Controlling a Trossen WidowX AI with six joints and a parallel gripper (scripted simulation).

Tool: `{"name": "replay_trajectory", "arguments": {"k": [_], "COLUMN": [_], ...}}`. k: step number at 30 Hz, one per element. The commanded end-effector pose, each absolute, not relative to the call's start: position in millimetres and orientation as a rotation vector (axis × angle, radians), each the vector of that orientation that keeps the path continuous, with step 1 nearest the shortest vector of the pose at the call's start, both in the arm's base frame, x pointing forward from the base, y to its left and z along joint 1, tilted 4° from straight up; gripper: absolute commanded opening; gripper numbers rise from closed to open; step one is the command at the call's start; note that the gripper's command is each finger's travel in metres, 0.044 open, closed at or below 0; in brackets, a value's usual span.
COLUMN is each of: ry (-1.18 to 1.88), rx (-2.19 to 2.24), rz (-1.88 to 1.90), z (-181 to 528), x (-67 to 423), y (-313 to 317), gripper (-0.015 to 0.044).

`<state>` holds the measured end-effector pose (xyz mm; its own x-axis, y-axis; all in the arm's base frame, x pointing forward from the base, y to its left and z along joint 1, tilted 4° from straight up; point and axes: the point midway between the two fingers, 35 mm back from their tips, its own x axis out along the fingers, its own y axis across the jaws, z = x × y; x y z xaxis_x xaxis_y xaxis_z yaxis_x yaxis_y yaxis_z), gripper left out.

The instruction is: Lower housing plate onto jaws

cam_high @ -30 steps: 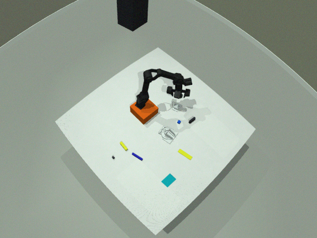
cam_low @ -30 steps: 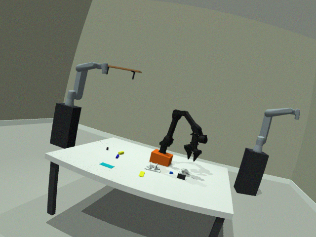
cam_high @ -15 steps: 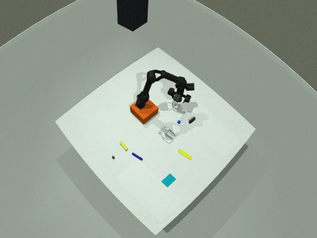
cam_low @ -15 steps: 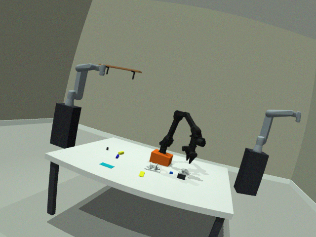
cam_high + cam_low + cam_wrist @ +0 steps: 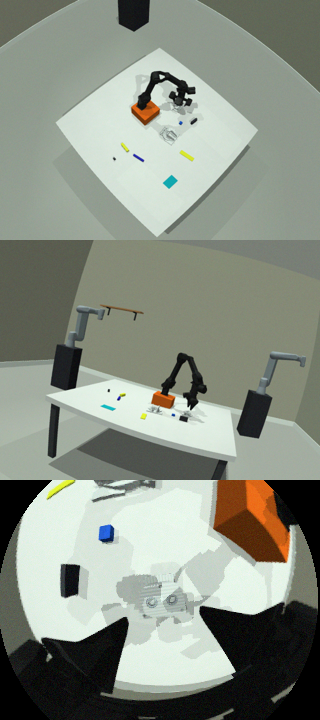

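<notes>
The housing plate (image 5: 176, 107) (image 5: 187, 414) (image 5: 162, 608), pale grey with two round holes or rings, lies on the table below my hand. My gripper (image 5: 190, 408) (image 5: 164, 615) is open and empty above it, with the plate between and a little beyond the fingertips in the wrist view. In the top view the hand hides the fingertips and part of the plate. The jaw assembly (image 5: 169, 135) (image 5: 155, 409) (image 5: 125, 486), a grey base with raised jaws, stands apart from the plate, cut off at the top of the wrist view. Its pins and stubs are too small to make out.
A blue cube (image 5: 180, 122) (image 5: 173, 414) (image 5: 106, 533) and black block (image 5: 193, 121) (image 5: 183, 418) (image 5: 70, 581) lie near the plate. The orange arm base (image 5: 145, 112) (image 5: 163, 400) (image 5: 252, 527) is beside it. Yellow bars (image 5: 186, 155) (image 5: 124, 146), a dark blue bar (image 5: 138, 157) and teal sheet (image 5: 170, 181) lie farther away.
</notes>
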<state>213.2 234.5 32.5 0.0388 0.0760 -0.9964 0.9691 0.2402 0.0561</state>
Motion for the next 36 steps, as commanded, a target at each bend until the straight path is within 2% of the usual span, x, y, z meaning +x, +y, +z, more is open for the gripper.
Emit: {"name": "replay_trajectory", "arguments": {"k": [1,36], "ry": [1.333,1.333], "rx": [1.101,1.101], "rz": [-0.962,-0.962], "z": [27.4,-16.8], "x": [212.8,214.1], "y": [235.2,238.3], "gripper": [0.044,0.044]}}
